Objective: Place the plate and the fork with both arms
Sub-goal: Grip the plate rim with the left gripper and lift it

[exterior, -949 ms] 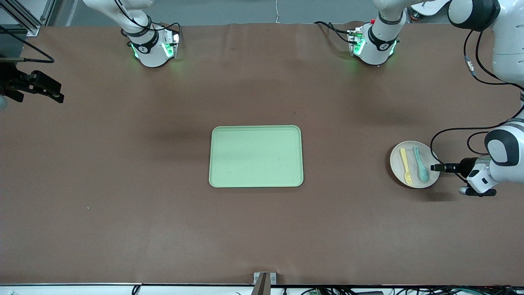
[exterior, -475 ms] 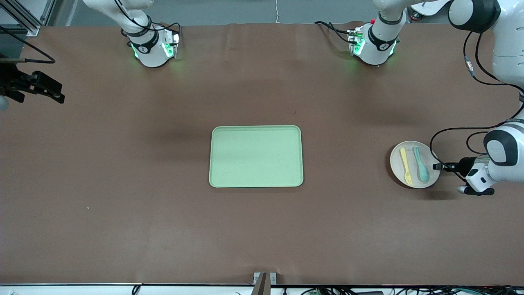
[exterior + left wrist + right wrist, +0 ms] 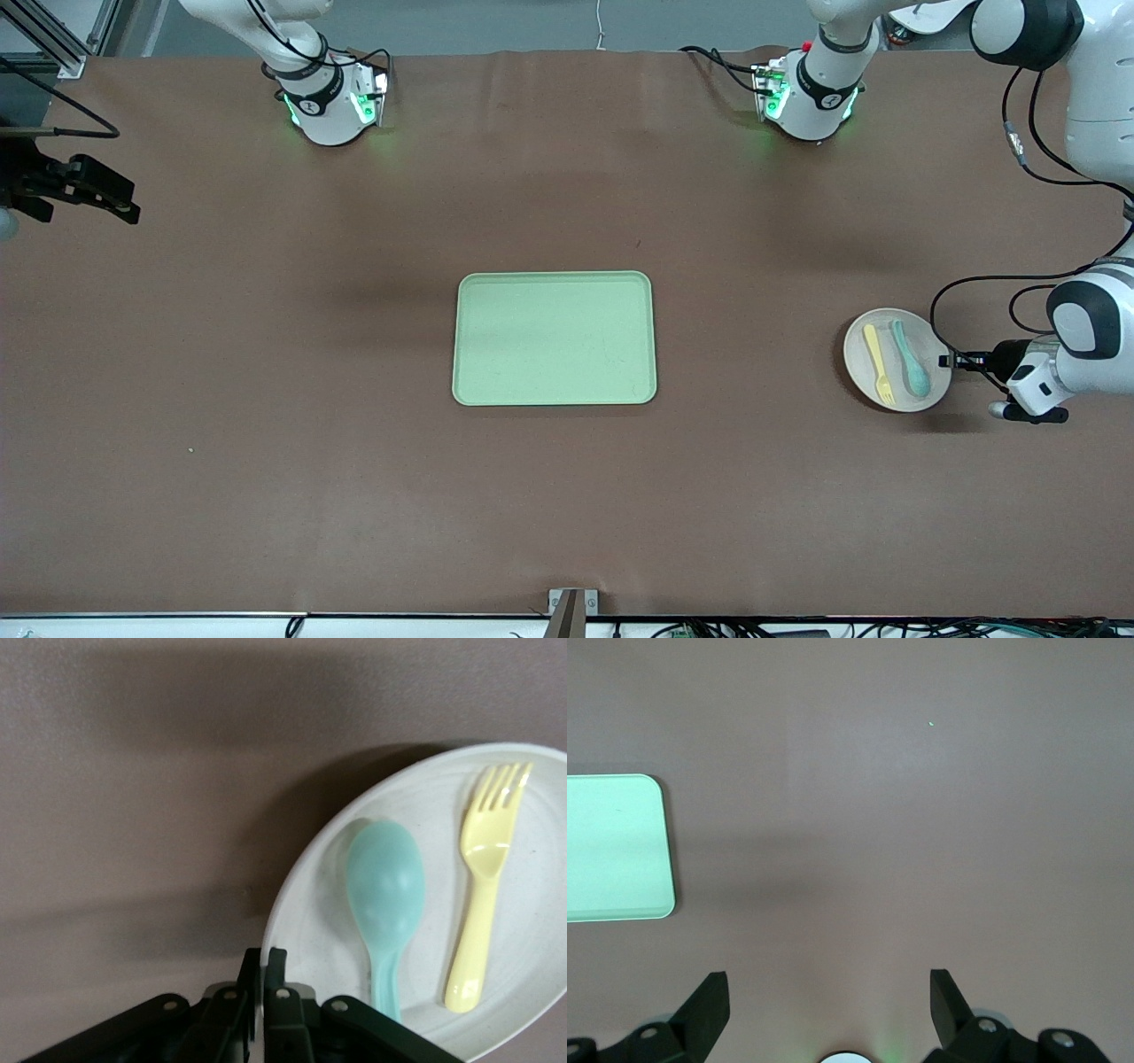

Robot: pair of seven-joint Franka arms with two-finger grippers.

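Progress: nothing placed yet; tray (image 3: 555, 338) bare, carry and set-down left.
Left gripper (image 3: 263, 967): clamped on the plate (image 3: 897, 358) rim, toward the left arm's end from the tray.
Right gripper (image 3: 829, 1003): spread wide, waiting well apart from the tray.
Plate: round, pale, tilted; fork (image 3: 877, 359) and teal spoon (image 3: 910, 357) on it.

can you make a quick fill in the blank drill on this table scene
1. The yellow fork and the teal spoon lie on the ____.
2. The left tool is shut on the plate's ____.
3. The right tool is ____, over bare table.
4. The green tray holds ____.

Missing words: plate; rim; open; nothing
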